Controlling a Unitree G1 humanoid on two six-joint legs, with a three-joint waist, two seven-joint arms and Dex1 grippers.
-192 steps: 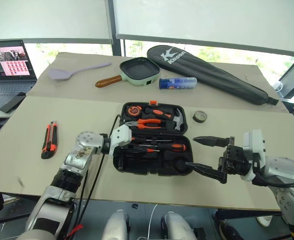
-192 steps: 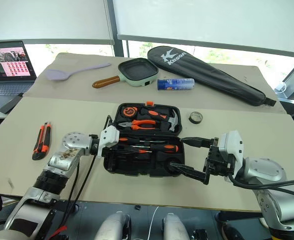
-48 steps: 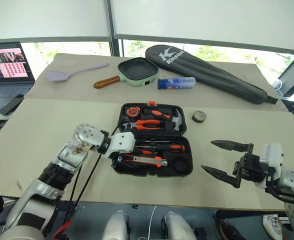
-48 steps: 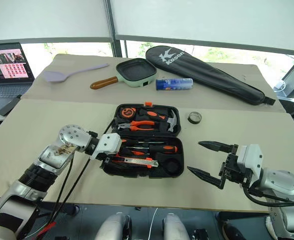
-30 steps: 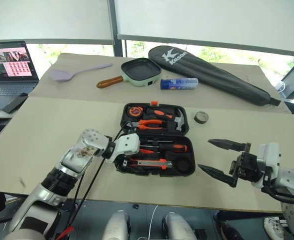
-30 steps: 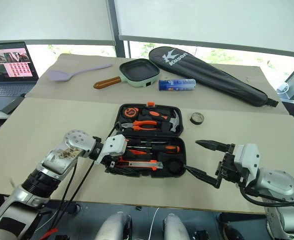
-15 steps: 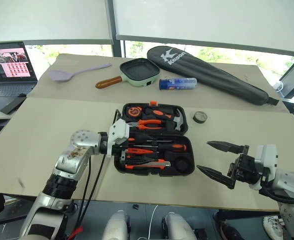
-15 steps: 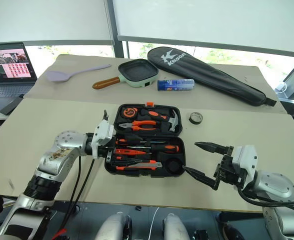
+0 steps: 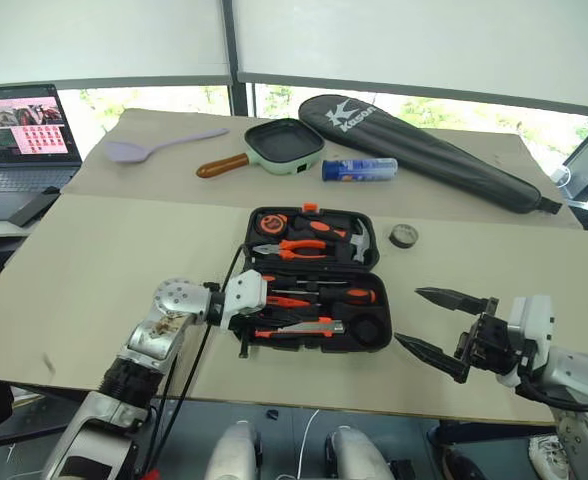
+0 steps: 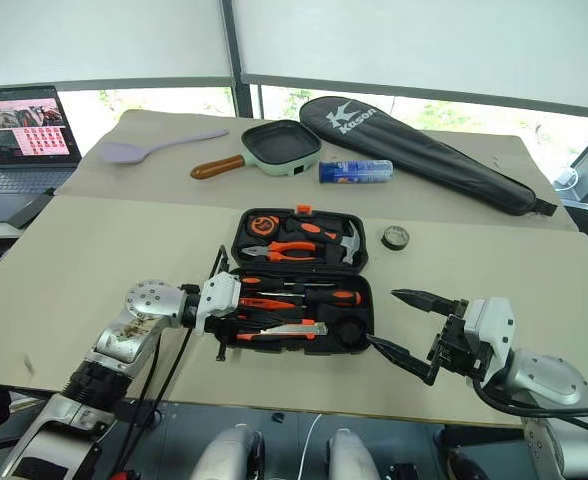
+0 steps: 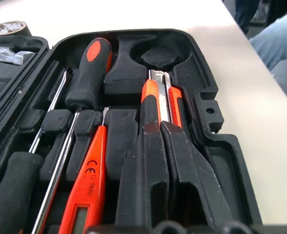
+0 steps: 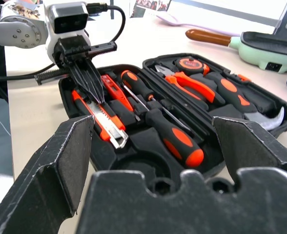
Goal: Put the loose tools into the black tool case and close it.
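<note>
Fingers of my left gripper are pressed together with nothing between them, their tips resting over the near end of the orange-black utility knife, which lies in the front row of the black tool case. Beside the knife in the case sit the small orange pen-like screwdriver and, further along, an orange-and-black-handled screwdriver in its recess; a second screwdriver lies across the middle of the same half. The case lies open on the tan table, its far half holding pliers, a tape measure and a hammer.

My right gripper hangs off the case's right end, apart from it, jaws spread wide and holding nothing.

Outside the case, just beyond its far right corner, the small black tape roll sits on the table. Further back lie a blue can, the green pan, the lilac spatula and the long black racket bag. A laptop stands open at the far left.
</note>
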